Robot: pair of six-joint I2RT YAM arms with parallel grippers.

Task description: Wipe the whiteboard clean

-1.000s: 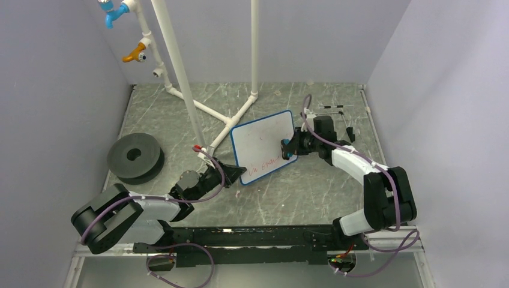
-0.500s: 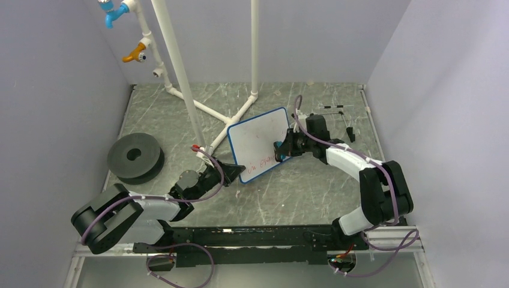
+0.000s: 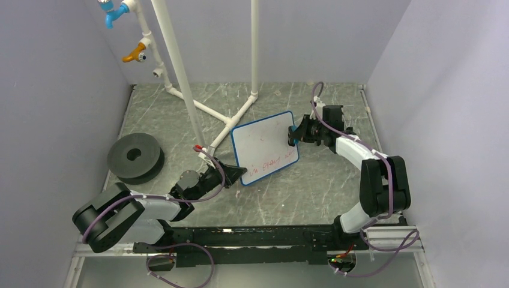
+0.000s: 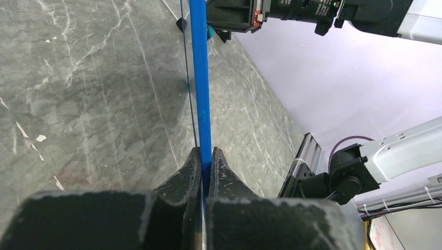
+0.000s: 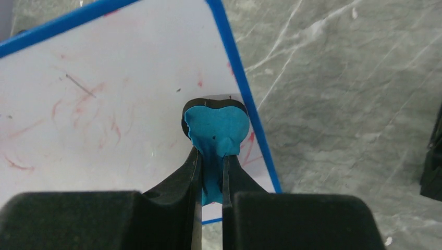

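Note:
The whiteboard (image 3: 264, 146) is a white board with a blue rim, held up tilted above the middle of the table. Red writing (image 3: 270, 162) runs along its lower part, and faint red smears mark the upper part (image 5: 104, 104). My left gripper (image 3: 239, 174) is shut on the board's lower left corner; in the left wrist view the blue rim (image 4: 200, 78) runs edge-on out of the gripper (image 4: 206, 156). My right gripper (image 3: 294, 133) is shut on a blue eraser (image 5: 216, 125), which is pressed on the board close to its right rim.
A white pipe frame (image 3: 198, 108) stands behind the board, its feet reaching almost to the board's upper left. A grey foam ring (image 3: 135, 157) lies at the left. A thin black wire stand (image 3: 339, 111) lies at the back right, just beyond my right gripper. Walls enclose three sides.
My right gripper has slid the eraser from the board's lower right a little left, then up to the upper right edge. The board swung slightly and came back. The left gripper stayed put.

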